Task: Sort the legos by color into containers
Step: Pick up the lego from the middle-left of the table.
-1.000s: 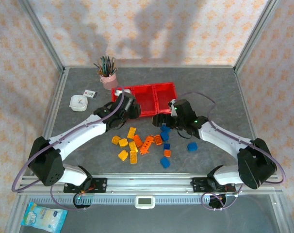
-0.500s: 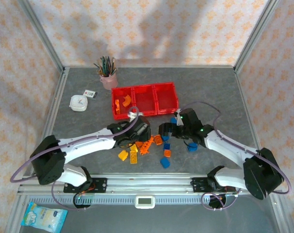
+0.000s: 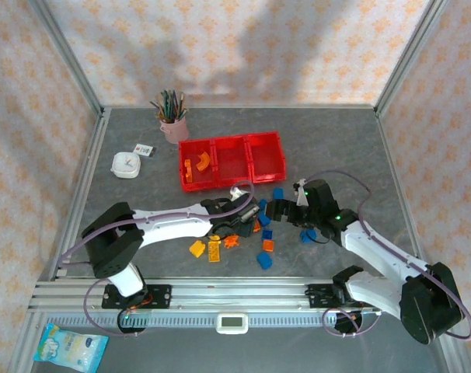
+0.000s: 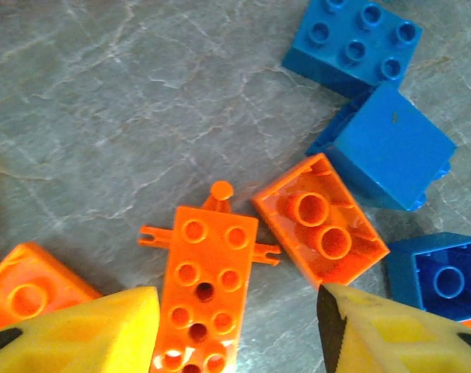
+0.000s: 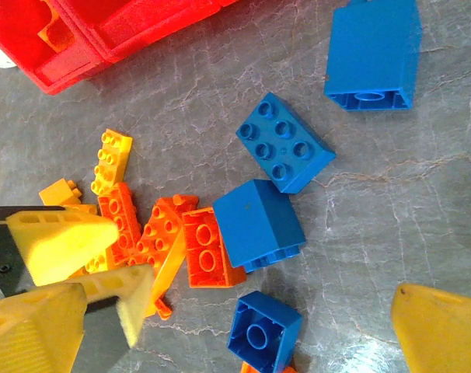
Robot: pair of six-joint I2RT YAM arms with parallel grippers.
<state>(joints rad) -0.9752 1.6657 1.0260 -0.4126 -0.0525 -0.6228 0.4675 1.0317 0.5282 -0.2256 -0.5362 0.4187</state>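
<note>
Legos (image 3: 214, 250) lay loose on the grey counter (image 3: 336, 140), just in front of the containers (image 3: 232, 159), three joined red bins in a row near the counter's middle. A few orange pieces (image 3: 197, 165) sat in the left bin. In the loose pile the yellow bricks lay to the left, the orange ones in the middle and the blue ones to the right, several of them touching.

The left gripper (image 4: 235, 342) hung low over the pile with its jaws partly apart and nothing held. A flat orange plate (image 4: 204, 287) with holes and small side prongs lay on the counter between its yellow fingers (image 4: 88, 330). Whether either finger touched the plate's edge could not be told. Just beside the plate lay an orange two-stud brick (image 4: 321, 229). Beyond that were a blue brick on its side (image 4: 387, 148) and a blue brick with its studs up (image 4: 352, 43).

The right gripper (image 5: 243, 322) was spread fully wide and held nothing. It hovered above the blue bricks, with a blue brick (image 5: 263, 334) under its middle.

A pink cup of pens (image 3: 172, 124) and a small white object (image 3: 127, 165) stood well apart from the pile, at the left rear.
</note>
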